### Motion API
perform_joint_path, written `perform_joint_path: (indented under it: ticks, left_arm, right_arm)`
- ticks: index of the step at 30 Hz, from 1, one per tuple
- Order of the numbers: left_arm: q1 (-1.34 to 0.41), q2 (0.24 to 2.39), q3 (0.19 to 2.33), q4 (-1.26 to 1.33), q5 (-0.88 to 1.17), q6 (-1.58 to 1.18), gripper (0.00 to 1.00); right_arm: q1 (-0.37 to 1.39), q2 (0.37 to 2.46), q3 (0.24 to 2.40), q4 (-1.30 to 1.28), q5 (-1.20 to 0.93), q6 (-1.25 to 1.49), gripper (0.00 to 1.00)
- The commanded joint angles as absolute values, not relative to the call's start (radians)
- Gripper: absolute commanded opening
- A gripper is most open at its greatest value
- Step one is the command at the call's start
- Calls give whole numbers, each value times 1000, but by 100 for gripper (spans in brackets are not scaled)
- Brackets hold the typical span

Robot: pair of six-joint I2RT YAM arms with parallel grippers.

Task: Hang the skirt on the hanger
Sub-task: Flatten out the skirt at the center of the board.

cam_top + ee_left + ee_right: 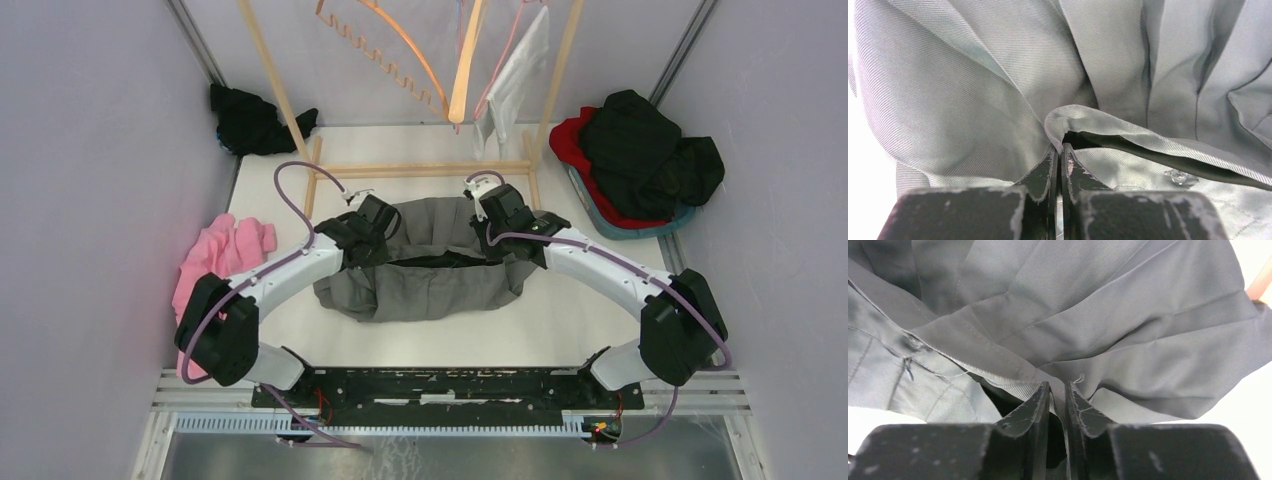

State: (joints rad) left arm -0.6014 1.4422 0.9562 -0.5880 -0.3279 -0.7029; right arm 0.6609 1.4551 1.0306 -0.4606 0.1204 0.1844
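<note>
Grey pleated twill skirt (430,285): soft, light, limp. Likely best held at the firmer waistband edge, where left gripper (1058,149) and right gripper (1058,389) each pinch fabric.

My table (560,322): white.
Centre: grey skirt (430,275).
Left edge: pink cloth (222,252).
Upper left: black cloth (250,122).
Upper right: laundry basket (650,229).

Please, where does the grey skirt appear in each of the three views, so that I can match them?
Top external: the skirt lies in the centre, between the two arms.
Left wrist: the skirt fills the picture above the left gripper.
Right wrist: the skirt fills most of the picture above the right gripper.
Shared landmark: the waistband, pinched by each gripper.
</note>
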Motion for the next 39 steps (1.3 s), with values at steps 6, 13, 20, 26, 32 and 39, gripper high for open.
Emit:
perform_joint_path:
  ticks: [6,13,20,26,32,39]
  left_arm:
    - [-587,1294,1034,-561,-295,-639,3]
    - [-421,1330,1139,-436,-125,-574,3]
    - [-389,1322,1359,-358,-35,-528,3]
    - [-391,1061,1186,-304,-6,-553,3]
    - [-392,844,832,-401,-19,-651,3]
    - [-431,777,520,-438,48,-776,6]
  right_arm:
    - [662,1456,1141,-437,174,193,1]
    - [599,1497,1275,-397,232,217,1]
    - [565,1498,1445,-380,222,213,1]
    - [567,1362,1405,-390,139,186,1]
    - [610,1247,1183,-447,59,191,1]
    - [691,1179,856,-465,70,276,1]
